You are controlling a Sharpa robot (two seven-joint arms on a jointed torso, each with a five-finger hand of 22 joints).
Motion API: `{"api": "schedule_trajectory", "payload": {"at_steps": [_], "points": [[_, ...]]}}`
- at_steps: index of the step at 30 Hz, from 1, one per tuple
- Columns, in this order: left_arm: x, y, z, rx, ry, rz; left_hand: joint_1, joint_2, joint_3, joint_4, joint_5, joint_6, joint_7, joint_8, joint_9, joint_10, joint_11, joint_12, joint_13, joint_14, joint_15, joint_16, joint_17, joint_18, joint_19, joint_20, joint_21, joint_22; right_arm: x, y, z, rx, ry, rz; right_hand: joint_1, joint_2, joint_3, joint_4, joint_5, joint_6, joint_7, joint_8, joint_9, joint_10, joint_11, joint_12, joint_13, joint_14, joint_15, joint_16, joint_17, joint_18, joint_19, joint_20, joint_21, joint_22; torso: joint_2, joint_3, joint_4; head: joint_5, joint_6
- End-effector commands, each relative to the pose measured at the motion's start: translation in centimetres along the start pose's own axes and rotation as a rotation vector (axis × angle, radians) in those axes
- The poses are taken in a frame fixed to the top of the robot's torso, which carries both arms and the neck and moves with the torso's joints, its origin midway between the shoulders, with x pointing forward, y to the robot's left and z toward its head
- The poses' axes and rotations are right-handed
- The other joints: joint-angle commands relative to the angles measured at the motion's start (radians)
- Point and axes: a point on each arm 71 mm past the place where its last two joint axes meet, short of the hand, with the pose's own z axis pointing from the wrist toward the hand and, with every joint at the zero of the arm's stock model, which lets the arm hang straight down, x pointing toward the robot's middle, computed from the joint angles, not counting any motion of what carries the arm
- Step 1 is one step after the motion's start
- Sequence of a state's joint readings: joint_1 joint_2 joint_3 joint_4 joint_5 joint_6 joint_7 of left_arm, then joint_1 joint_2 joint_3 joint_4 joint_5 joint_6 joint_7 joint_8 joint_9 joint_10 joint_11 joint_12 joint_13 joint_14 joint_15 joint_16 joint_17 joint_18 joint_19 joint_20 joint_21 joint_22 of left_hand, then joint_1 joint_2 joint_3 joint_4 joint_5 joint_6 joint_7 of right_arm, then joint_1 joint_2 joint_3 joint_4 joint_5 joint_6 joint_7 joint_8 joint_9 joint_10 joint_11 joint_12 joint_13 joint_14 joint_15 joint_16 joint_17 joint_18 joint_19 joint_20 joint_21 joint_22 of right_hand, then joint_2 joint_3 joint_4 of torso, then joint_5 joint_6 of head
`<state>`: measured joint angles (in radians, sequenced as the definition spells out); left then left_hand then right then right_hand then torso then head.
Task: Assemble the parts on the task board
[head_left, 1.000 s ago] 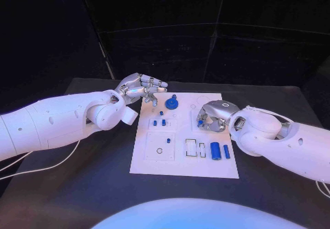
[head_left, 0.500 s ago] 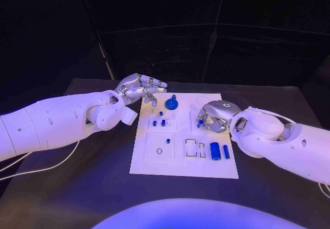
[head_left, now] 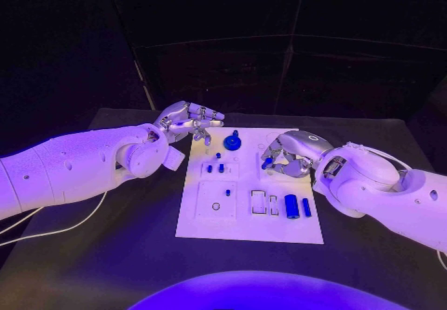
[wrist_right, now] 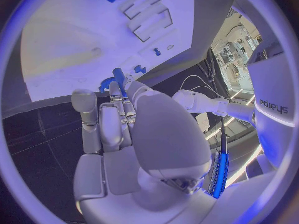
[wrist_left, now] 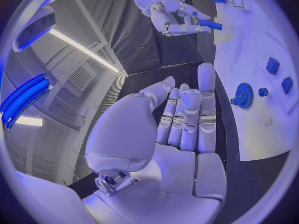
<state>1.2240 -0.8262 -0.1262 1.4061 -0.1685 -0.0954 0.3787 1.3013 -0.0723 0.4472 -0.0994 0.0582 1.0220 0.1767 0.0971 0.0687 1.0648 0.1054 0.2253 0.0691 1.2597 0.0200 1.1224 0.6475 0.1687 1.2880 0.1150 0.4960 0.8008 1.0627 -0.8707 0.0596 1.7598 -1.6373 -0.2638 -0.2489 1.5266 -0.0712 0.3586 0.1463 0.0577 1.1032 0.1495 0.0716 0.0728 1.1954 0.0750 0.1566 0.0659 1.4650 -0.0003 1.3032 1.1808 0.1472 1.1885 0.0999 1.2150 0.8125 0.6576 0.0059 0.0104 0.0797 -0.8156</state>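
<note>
Right hand (head_left: 291, 154) over task board (head_left: 244, 226) right edge, pinching blue peg (wrist_left: 208, 24). Left hand (head_left: 191, 120) at far left corner, fingers apart, holding nothing. Blue gear (head_left: 232, 140) near far edge.

A black table (head_left: 112, 258) stands before a dark panelled backdrop (head_left: 280, 71), and a thin white cable (head_left: 56, 229) trails across the table's left part.

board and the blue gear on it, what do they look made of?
Board: looks like rigid white plastic, matte, with flat cut recesses and no glare; painted metal is possible. Gear: probably moulded or printed plastic, solid blue throughout, toothed rim visible in the left wrist view, dull sheen.
</note>
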Motion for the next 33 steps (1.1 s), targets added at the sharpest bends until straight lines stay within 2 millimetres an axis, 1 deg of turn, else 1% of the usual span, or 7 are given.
{"api": "schedule_trajectory", "payload": {"at_steps": [1,6,12,15,22,30,33], "points": [[0.0,-0.1,0.1,0.005,0.007,-0.007,-0.008,0.000,-0.006,-0.001,0.003,0.004,0.001,0.005,0.000,0.000,0.003,0.004,-0.001,-0.008,-0.001,0.000,-0.001,0.013,-0.006,-0.001,-0.006,-0.001,-0.4,1.4,0.1,-0.054,-0.040,0.080,-0.009,-0.005,0.005,0.000,-0.003,0.007,-0.001,0.001,0.000,0.009,0.000,-0.004,0.000,0.039,-0.006,0.006,0.000,-0.011,0.003,0.000,0.003,-0.001,0.002,0.0011,0.0026,0.005,0.001],[0.0,-0.1,0.1,0.005,0.006,-0.007,-0.008,0.000,-0.006,-0.001,0.003,0.004,0.001,0.005,0.000,0.000,0.003,0.004,-0.001,-0.008,-0.001,0.000,-0.001,0.013,-0.006,-0.001,-0.006,-0.001,-0.1,3.7,1.0,-0.118,-0.031,0.124,-0.010,-0.006,0.006,-0.001,-0.003,0.007,-0.001,0.001,0.000,0.008,0.000,-0.005,0.000,0.039,-0.006,0.007,0.001,-0.011,0.003,0.000,0.003,-0.001,0.001,-0.0008,-0.0023,0.011,0.002],[0.0,-0.1,0.3,0.007,0.004,-0.005,-0.008,0.000,-0.006,-0.001,0.003,0.004,0.001,0.005,0.000,0.000,0.003,0.004,-0.001,-0.008,-0.001,0.000,-0.001,0.013,-0.006,-0.001,-0.006,-0.001,1.3,6.3,2.5,-0.187,0.012,0.158,-0.009,-0.005,0.011,-0.003,-0.002,0.006,-0.001,0.000,0.000,0.008,0.000,-0.008,0.000,0.039,-0.006,0.006,-0.001,-0.010,0.000,0.000,0.001,-0.005,0.003,0.0000,0.0013,0.023,-0.003],[-0.1,-0.1,0.3,0.007,-0.001,-0.002,-0.008,0.000,-0.006,-0.001,0.003,0.004,0.001,0.005,0.000,0.000,0.003,0.004,-0.001,-0.008,-0.001,0.000,-0.001,0.013,-0.006,-0.001,-0.006,-0.001,2.6,7.2,2.8,-0.212,0.051,0.158,-0.009,-0.005,0.012,-0.004,-0.001,0.006,-0.001,-0.001,0.000,0.008,0.000,-0.008,0.000,0.039,-0.006,0.006,-0.001,-0.010,0.000,0.000,0.001,-0.006,0.002,-0.0013,-0.0002,0.032,-0.006],[-0.2,-0.1,0.3,0.009,-0.006,0.000,-0.008,0.000,-0.006,-0.001,0.003,0.004,0.001,0.005,0.000,0.000,0.003,0.004,-0.001,-0.008,-0.001,0.000,-0.001,0.013,-0.006,-0.001,-0.006,-0.001,5.3,8.5,3.1,-0.250,0.125,0.137,-0.008,-0.005,0.015,-0.006,0.000,0.006,0.000,-0.002,0.000,0.008,0.001,-0.010,0.000,0.039,-0.006,0.006,-0.002,-0.009,-0.002,0.001,0.000,-0.009,0.003,0.0014,-0.0014,0.049,-0.013],[-0.2,-0.1,0.4,0.010,-0.006,0.000,-0.008,0.000,-0.006,-0.001,0.003,0.004,0.001,0.005,0.000,0.000,0.003,0.004,-0.001,-0.008,-0.001,0.000,-0.001,0.013,-0.006,-0.001,-0.006,-0.001,6.9,9.2,3.4,-0.273,0.155,0.108,-0.006,-0.006,0.019,-0.010,0.001,0.006,0.000,-0.002,-0.001,0.008,0.001,-0.013,0.000,0.039,-0.006,0.006,-0.002,-0.009,-0.002,0.001,0.000,-0.008,0.003,0.0003,-0.0019,0.056,-0.022],[-0.1,-0.1,0.5,0.010,-0.004,-0.001,-0.008,0.000,-0.006,-0.001,0.003,0.004,0.001,0.005,0.000,0.000,0.003,0.004,-0.001,-0.008,-0.001,0.000,-0.001,0.013,-0.006,-0.001,-0.006,-0.001,7.2,9.3,3.6,-0.278,0.152,0.098,-0.006,-0.005,0.020,-0.011,0.001,0.006,0.000,-0.002,-0.001,0.009,0.001,-0.013,0.000,0.039,-0.006,0.007,-0.001,-0.009,-0.003,0.001,0.000,-0.008,0.002,0.0012,-0.0021,0.058,-0.024]]}}
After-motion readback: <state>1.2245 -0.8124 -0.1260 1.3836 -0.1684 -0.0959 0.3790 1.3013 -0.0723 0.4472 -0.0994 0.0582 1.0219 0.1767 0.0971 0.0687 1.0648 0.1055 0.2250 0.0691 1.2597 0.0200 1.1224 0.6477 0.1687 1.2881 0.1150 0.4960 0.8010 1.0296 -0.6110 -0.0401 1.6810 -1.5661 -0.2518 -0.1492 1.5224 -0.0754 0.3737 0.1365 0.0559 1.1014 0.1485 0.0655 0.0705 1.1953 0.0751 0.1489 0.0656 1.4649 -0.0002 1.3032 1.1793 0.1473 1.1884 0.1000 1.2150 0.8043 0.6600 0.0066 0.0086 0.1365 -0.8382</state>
